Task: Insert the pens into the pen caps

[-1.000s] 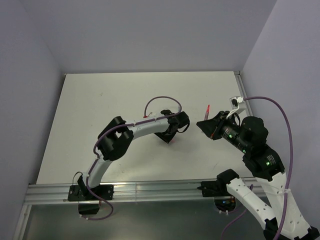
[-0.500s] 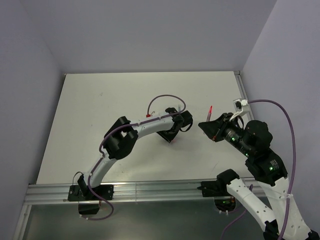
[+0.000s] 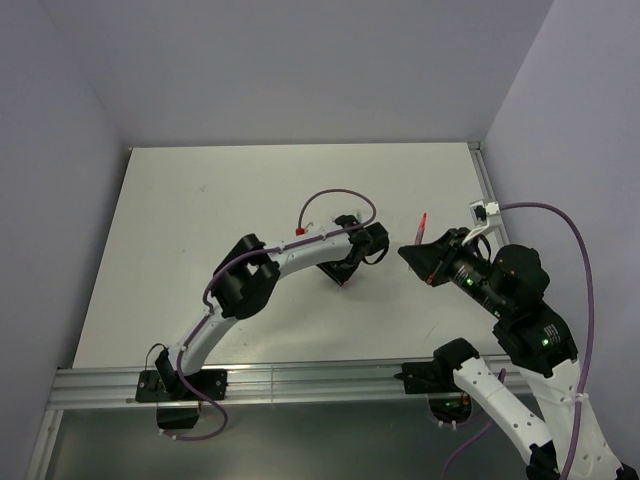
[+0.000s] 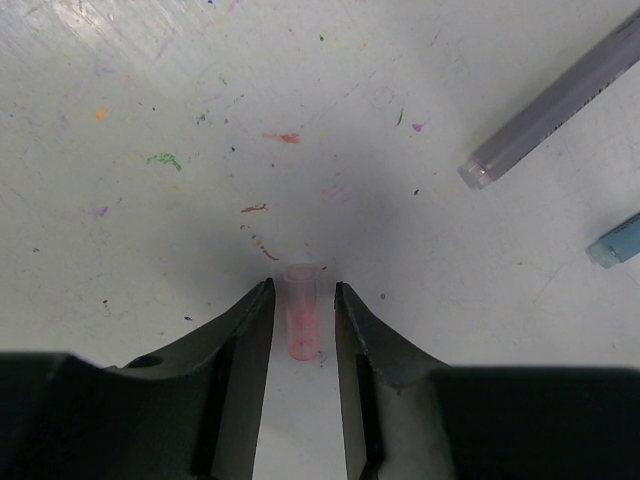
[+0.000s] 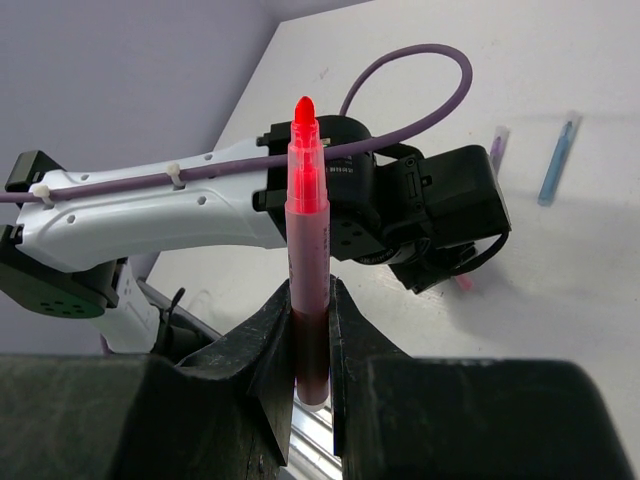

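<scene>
Since the earlier frame, the left arm [image 3: 262,268] has shifted its elbow slightly right and far, and the right claw [image 5: 310,292] has carried its pen a little to the right. The left claw [image 4: 302,290] has stayed low at the same spot near the middle of the worktop [image 3: 180,230].

**Left claw.** The fingers [image 4: 248,335] are partly spread. They stand on either side of the pink cap [image 4: 303,325], with a narrow gap visible on each side, so neither finger presses the cap. The cap lies flat on the worktop, with its length running between the fingers and its far end level with the fingertips.

**Right claw.** The fingers [image 5: 262,340] are pressed against the red pen [image 5: 305,200] and pinch its lower barrel. The pen stands upright out of the claw, tip uppermost, raised off the worktop. In the top view it is to the right of the left claw and apart from it.

**Other pens.** The grey pen [image 4: 555,105] and the blue pen [image 4: 615,240] lie on the worktop to the far right of the left claw. Neither pen touches the cap.
</scene>
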`<control>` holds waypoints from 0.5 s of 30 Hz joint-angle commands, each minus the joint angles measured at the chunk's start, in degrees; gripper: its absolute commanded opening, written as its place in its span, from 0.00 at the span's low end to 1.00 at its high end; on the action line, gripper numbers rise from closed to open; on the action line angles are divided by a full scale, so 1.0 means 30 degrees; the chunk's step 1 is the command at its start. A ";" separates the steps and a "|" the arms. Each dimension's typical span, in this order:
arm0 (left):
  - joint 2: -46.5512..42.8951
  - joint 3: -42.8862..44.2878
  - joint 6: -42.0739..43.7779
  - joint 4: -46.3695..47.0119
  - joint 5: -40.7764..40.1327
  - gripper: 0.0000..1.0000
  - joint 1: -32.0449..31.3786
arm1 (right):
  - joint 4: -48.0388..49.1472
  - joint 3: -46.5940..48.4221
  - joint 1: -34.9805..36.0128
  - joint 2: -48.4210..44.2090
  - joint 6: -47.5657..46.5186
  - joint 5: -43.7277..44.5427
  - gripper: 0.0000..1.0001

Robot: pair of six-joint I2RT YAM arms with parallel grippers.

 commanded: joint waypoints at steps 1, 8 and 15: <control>0.1982 -0.0743 0.0045 0.0431 0.1561 0.37 -0.0562 | 0.0092 -0.0101 -0.0036 -0.0275 -0.0059 -0.0131 0.00; 0.2071 -0.1124 0.0221 0.0870 0.1767 0.36 -0.0562 | -0.0026 -0.0072 -0.0036 -0.0392 -0.0030 -0.0101 0.00; 0.1603 -0.2525 0.0835 0.2270 0.2030 0.00 -0.0154 | -0.0055 -0.0130 -0.0036 -0.0363 -0.0060 -0.0160 0.00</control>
